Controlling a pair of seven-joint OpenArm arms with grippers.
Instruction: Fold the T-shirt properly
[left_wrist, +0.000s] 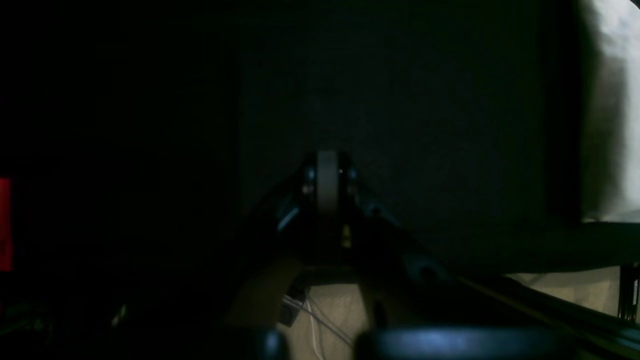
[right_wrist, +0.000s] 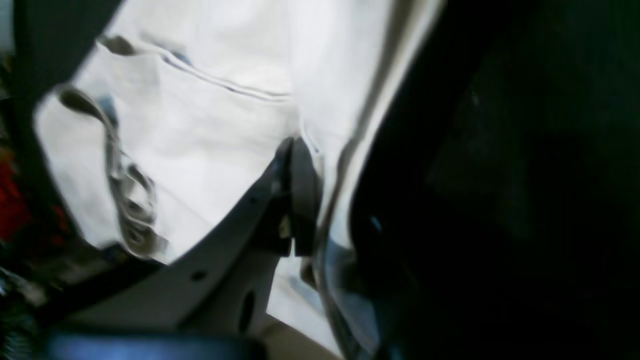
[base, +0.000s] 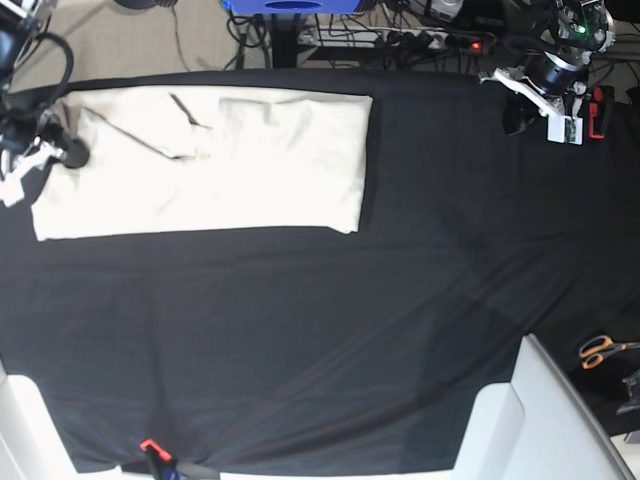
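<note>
While the cream cotton T-shirt (base: 215, 160) lay folded lengthwise at the black cloth's (base: 330, 330) far edge, your right gripper (right_wrist: 300, 150) pinched its end and your left gripper (left_wrist: 327, 172) was closed, empty.

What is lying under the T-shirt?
The T-shirt lies folded into a long strip on the black table cloth, which shows all around it. Whatever may be between them is covered and cannot be seen.
</note>
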